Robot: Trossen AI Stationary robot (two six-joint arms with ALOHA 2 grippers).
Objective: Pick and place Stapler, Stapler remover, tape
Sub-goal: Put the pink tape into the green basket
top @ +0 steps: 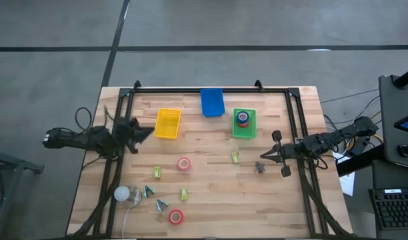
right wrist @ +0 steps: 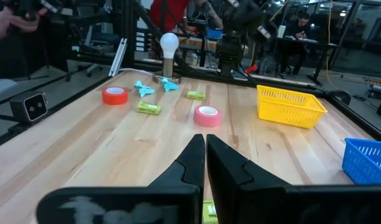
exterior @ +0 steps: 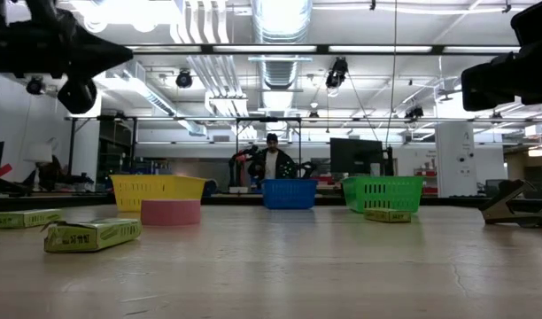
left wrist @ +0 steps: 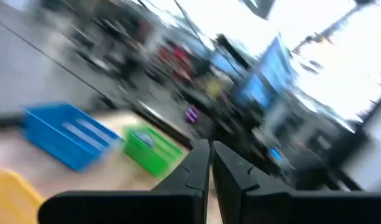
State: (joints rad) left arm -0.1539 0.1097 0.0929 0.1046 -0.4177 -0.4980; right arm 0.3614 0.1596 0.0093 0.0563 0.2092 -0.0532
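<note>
Left gripper [top: 149, 133], left-centre of the high view, and right gripper [top: 263, 157], right-centre: fingers pressed together, both empty. Red tape roll [top: 183, 164] lies mid-frame, another [top: 176, 216] at bottom; two sit in the green plastic basket [top: 244, 131]. Risk: closed fingers descending would knock a roll aside.

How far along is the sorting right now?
Done: two tape rolls, blue on red, sit in the green tray. In hand: nothing; left gripper and right gripper are both shut and empty. Left: two red rolls on the table; yellow tray and blue tray look empty.
</note>
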